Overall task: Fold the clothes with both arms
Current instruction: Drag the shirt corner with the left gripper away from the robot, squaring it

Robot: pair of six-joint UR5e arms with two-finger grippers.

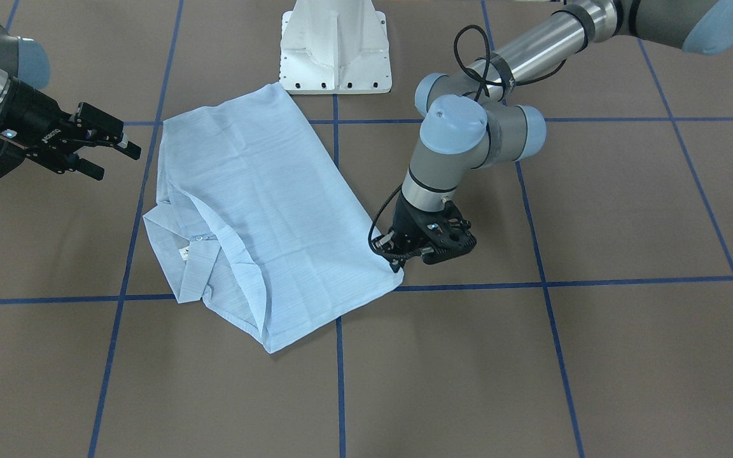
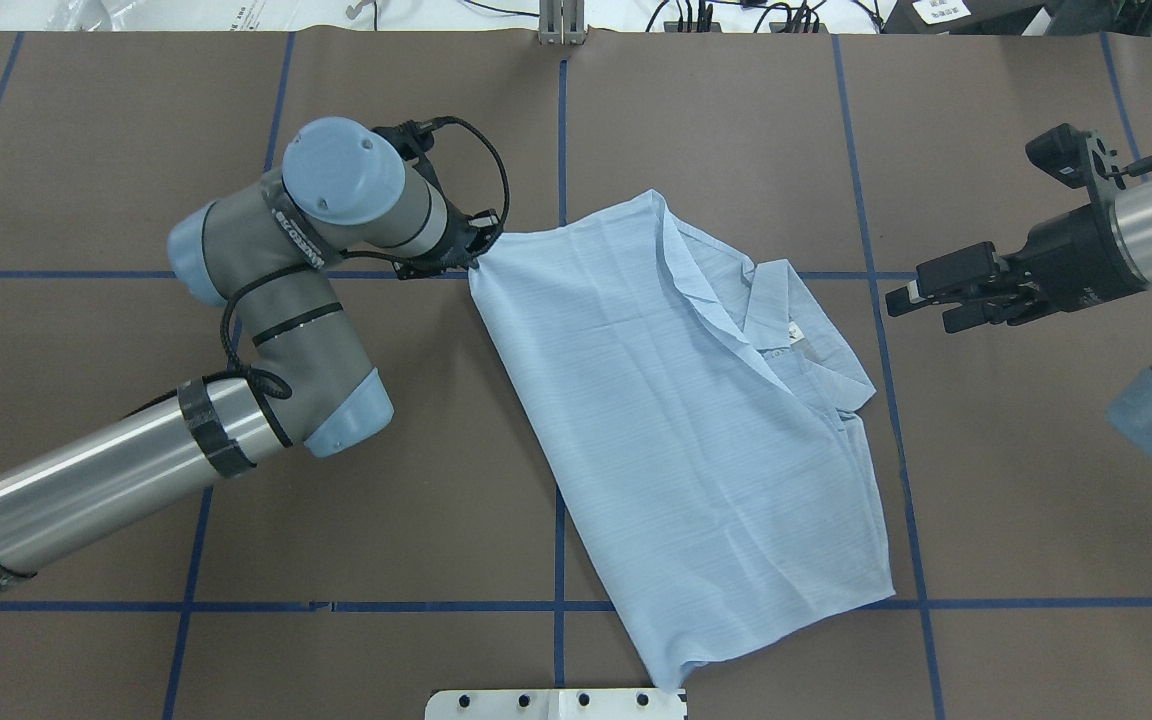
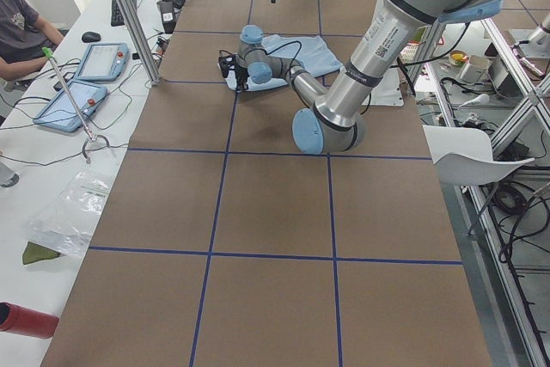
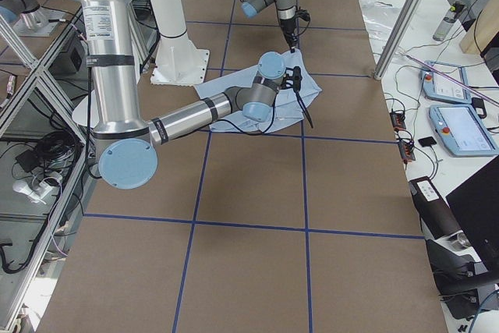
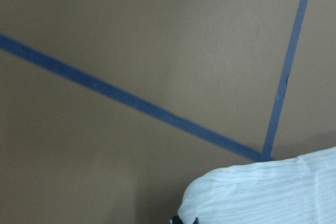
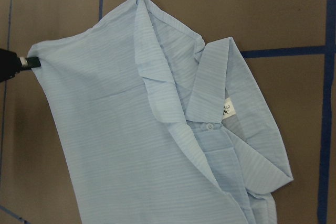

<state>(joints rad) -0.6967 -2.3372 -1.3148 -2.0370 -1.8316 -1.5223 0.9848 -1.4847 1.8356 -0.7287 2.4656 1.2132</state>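
Observation:
The pale blue striped shirt (image 1: pixel 258 203) lies folded on the brown table, collar and neck label (image 2: pixel 794 335) facing up on the side towards my right arm. My left gripper (image 2: pixel 476 255) points down at the shirt's far corner and is shut on the fabric there; its black tip (image 6: pixel 21 62) pinches that corner in the right wrist view. The left wrist view shows only that corner of the shirt (image 5: pixel 273 192). My right gripper (image 2: pixel 921 308) hovers open just beside the collar side, off the cloth, with nothing between its fingers (image 1: pixel 126 148).
The white pedestal base (image 1: pixel 336 48) stands just behind the shirt's near corner. Blue tape lines (image 2: pixel 561 520) grid the table. A desk with tablets (image 3: pixel 99 62) and a seated person (image 3: pixel 21 27) lies beyond the table's far edge.

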